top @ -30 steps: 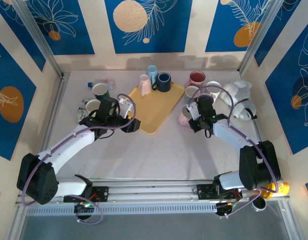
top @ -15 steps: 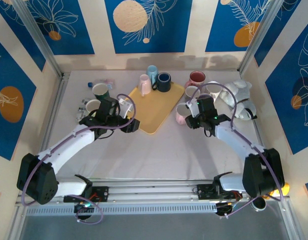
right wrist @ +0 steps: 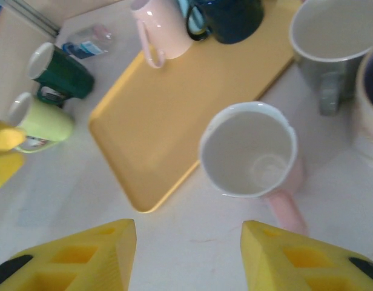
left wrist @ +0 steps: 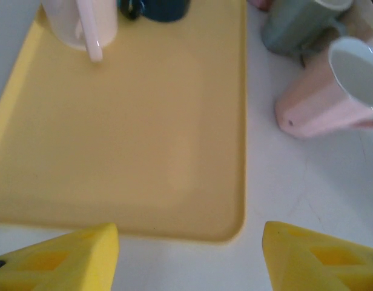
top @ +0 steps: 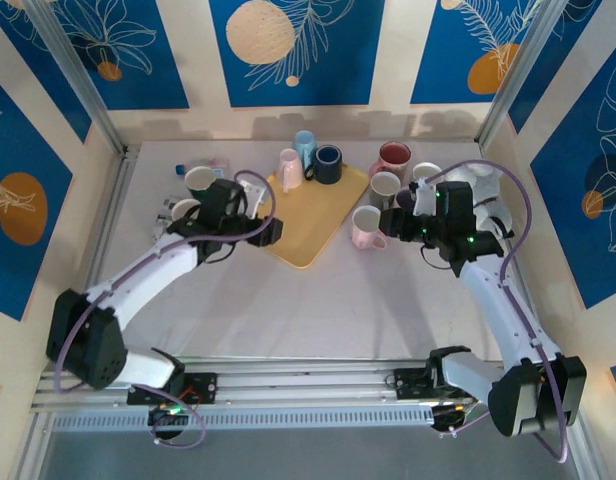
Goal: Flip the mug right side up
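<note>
Toward the left edge of the tabletop [top: 318,310]: a dark green ceramic mug [top: 200,181] and, just nearer the front edge, a light green ceramic mug [top: 186,211], both mouths showing from above.

Just right of these, the left end effector [top: 273,233], jaws spread wide with nothing between them, poised over the near-left rim of the flat yellow plastic tray [top: 318,225]. Seen from the left wrist, the yellow fingertips [left wrist: 83,254] on either side of the tray's near edge, with no visible contact.

At the tray's far end, toward the far edge of the tabletop: a pale pink mug [top: 288,168], a light blue mug [top: 304,146] behind it, and a navy blue mug [top: 328,164] beside them.

Just off the tray's right rim, on bare tabletop right of the middle: the pink ceramic mug with white inside [top: 366,228], standing on its base, mouth up, handle turned toward the right end effector [top: 390,224].

Beyond it, toward the far edge: a grey mug [top: 385,188] with its mouth up, a dark red mug [top: 394,158] and a white mug [top: 425,175].

Right end effector open and holding nothing, just right of the pink mug and apart from it. Seen from the right wrist, the upright mug lying ahead of the spread yellow fingers [right wrist: 95,248] with a clear gap.

Near the right edge, a heap of crumpled white material [top: 478,185].
</note>
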### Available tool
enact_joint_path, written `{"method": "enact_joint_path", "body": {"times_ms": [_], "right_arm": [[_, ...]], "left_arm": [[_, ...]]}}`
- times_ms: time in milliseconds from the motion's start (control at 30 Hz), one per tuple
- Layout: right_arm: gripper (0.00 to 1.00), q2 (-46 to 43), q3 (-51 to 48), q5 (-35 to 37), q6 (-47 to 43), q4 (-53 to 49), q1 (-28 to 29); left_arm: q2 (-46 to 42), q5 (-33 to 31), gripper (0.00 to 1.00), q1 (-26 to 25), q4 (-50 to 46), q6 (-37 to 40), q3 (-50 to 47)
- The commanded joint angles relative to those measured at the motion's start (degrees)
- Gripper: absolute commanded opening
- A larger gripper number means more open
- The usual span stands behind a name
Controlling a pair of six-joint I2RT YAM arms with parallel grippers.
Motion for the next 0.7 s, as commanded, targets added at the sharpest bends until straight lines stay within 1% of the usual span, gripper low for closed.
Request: {"method": "enact_joint_path", "body": {"times_ms": [0, 67, 167, 300, 400, 567, 667], "right_arm": [[0.48, 1.49, 3.14, -5.99, 5.79, -4.06, -0.33], [0.48, 2.24, 3.72, -6.37, 6.56, -4.07, -0.36], [0.48, 3.08, 4.19, -6.71, 7.52, -3.41, -0.31], [0.49, 4.78, 4.39, -7.70, 7.41, -1.93, -0.28], [0.49, 6.98, 5.91, -8.74, 7.06, -2.64, -0.30], [0.48, 9.43, 7.59, -9.56, 6.41, -2.97, -0.36], [0.48, 9.99, 7.95, -9.65, 6.30, -2.84, -0.28]], "left_arm": [[8.42, -6.24, 0.63, -0.36, -6.09, -4.31, 10.85], [14.30, -8.96, 0.62, -0.52, -9.68, -6.02, 17.36], [21.80, -11.58, 0.62, -0.58, -12.12, -7.49, 25.05], [31.01, -14.24, 0.62, -0.58, -15.61, -7.68, 35.23], [37.95, -15.97, 0.60, -0.47, -18.34, -7.25, 43.02], [46.58, -19.31, 0.52, -0.51, -19.04, -4.76, 52.02], [50.00, -21.63, 0.51, -0.54, -19.59, -3.23, 55.76]]}}
